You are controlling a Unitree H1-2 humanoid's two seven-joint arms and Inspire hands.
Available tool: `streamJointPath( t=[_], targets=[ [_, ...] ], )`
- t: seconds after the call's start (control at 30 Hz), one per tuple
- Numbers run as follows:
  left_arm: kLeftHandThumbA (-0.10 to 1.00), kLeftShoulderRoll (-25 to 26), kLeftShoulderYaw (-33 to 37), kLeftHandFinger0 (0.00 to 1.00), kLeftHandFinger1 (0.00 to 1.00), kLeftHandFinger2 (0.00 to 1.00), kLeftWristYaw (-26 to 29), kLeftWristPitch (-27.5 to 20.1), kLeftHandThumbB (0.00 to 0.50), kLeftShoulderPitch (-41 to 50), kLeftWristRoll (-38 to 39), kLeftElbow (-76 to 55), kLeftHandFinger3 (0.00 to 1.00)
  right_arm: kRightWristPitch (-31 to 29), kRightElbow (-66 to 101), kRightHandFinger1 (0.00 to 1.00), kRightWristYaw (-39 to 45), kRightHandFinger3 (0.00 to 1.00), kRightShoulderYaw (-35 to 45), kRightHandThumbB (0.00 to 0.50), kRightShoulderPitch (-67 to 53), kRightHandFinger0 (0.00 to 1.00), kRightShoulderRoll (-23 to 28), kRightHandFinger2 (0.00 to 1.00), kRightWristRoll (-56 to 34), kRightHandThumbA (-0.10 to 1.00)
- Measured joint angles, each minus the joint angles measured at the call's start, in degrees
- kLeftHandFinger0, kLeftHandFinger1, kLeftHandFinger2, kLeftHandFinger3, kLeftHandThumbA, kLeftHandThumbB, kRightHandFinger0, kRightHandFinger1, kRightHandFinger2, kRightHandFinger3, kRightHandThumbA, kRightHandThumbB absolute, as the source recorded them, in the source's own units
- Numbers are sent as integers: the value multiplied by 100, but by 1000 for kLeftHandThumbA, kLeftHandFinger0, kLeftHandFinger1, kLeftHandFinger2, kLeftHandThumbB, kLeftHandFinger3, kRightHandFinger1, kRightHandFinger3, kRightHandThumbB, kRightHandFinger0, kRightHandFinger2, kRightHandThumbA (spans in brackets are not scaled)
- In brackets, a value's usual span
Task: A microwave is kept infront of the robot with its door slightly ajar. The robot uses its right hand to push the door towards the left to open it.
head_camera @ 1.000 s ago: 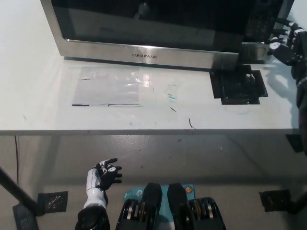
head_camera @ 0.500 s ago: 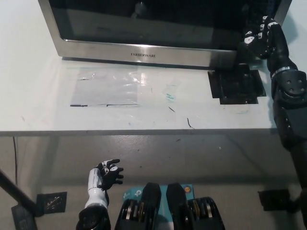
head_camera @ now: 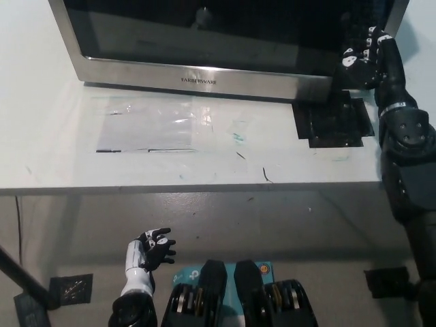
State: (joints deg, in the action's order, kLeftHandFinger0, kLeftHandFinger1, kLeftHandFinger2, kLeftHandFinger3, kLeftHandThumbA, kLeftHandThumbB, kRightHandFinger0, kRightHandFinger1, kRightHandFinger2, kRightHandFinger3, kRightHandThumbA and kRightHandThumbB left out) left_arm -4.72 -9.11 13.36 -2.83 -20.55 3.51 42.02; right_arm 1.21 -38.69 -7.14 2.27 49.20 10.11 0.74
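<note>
The microwave (head_camera: 204,41) stands at the back of the white table (head_camera: 54,157), its dark glass door framed in steel with the brand name on the bottom rail. My black right hand (head_camera: 361,53) is raised at the door's right edge, fingers reaching toward the dark gap between the door and the control panel; it holds nothing. Whether the fingers touch the door edge is not clear. My white left hand (head_camera: 151,249) rests low at the lower left, below the table's front edge, with its fingers loosely apart.
A black square plate (head_camera: 334,122) lies on the table just under the microwave's right corner. A clear taped sheet (head_camera: 153,122) covers the table in front of the door. The table's front edge runs across the middle, with grey floor below.
My right hand has swung in from the right of the microwave to the door's right edge. The whole picture has shifted slightly left. My left hand has stayed put.
</note>
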Motion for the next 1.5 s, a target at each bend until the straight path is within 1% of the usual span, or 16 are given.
streamJointPath(
  t=[0.03, 0.07, 0.13, 0.2, 0.37, 0.4, 0.57, 0.67, 0.7, 0.8, 0.83, 0.93, 1.0, 1.17, 1.2, 1.5],
  targets=[
    [57, 1, -1, 348, 311, 334, 1, 0, 0, -4, 0, 0, 415, 11, 192, 456, 0, 725, 27, 239, -130, 279, -38, 598, -19, 208],
    [26, 2, -6, 298, 284, 323, 2, 0, 0, -5, 2, 0, 407, 23, 417, 421, 1, 725, 60, 227, -286, 262, -92, 587, -45, 190],
    [19, 1, -22, 299, 288, 329, 3, 0, 0, -4, 11, 0, 406, 49, 798, 400, 1, 731, 98, 220, -563, 264, -206, 566, -92, 145],
    [60, -2, -14, 339, 312, 357, 1, -1, 0, -6, 9, 1, 423, 116, 1217, 416, 2, 746, 133, 227, -838, 282, -323, 573, -168, 166],
    [40, 4, 2, 360, 319, 361, 1, -1, 0, -5, -1, 1, 449, 293, 2256, 462, 32, 798, 128, 243, -1516, 318, -539, 613, -318, 269],
    [41, 3, 7, 354, 322, 373, 1, -1, 0, -5, -4, 0, 460, 324, 2439, 463, 47, 834, 118, 231, -1662, 330, -573, 624, -355, 296],
    [56, 20, 20, 355, 319, 381, 2, -1, 0, -8, -23, 0, 456, 583, 3554, 493, 199, 893, -69, 179, -2447, 376, -762, 646, -553, 300],
    [59, 28, 21, 339, 312, 377, 3, 0, 1, -9, -30, 11, 440, 709, 4030, 509, 335, 894, -179, 174, -2814, 398, -801, 653, -685, 281],
    [63, 33, 22, 325, 303, 367, 4, -1, 2, -18, -32, 26, 427, 743, 4121, 523, 379, 909, -196, 187, -2889, 422, -818, 670, -738, 284],
    [67, 35, 18, 323, 302, 361, 4, 0, 0, -59, -33, 47, 421, 869, 4460, 530, 518, 915, -233, 177, -3090, 435, -836, 682, -916, 277],
    [26, 38, 16, 260, 251, 324, 4, 0, 0, -67, -33, 49, 420, 893, 4531, 512, 549, 901, -251, 154, -3151, 428, -847, 677, -951, 245],
    [13, 31, -5, 262, 244, 305, 3, 0, 0, -89, -19, 53, 409, 944, 4813, 492, 648, 906, -356, 130, -3413, 403, -872, 682, -1053, 229],
    [46, 30, -13, 297, 283, 353, 3, 0, 0, -92, -14, 63, 422, 948, 4949, 518, 712, 916, -424, 123, -3571, 410, -889, 705, -1106, 235],
    [33, 31, -10, 305, 284, 347, 4, 0, 0, -93, -17, 86, 428, 975, 5261, 529, 840, 905, -587, 151, -3888, 424, -917, 695, -1156, 253],
    [35, 31, -11, 321, 296, 375, 4, 0, 0, -93, -17, 87, 440, 979, 5296, 538, 857, 905, -606, 159, -3931, 416, -921, 688, -1157, 248],
    [26, 31, -11, 310, 289, 365, 3, -3, 0, -97, -18, 151, 434, 990, 5545, 544, 1029, 879, -881, 133, -4537, 383, -1006, 718, -1219, 281]
  ],
)
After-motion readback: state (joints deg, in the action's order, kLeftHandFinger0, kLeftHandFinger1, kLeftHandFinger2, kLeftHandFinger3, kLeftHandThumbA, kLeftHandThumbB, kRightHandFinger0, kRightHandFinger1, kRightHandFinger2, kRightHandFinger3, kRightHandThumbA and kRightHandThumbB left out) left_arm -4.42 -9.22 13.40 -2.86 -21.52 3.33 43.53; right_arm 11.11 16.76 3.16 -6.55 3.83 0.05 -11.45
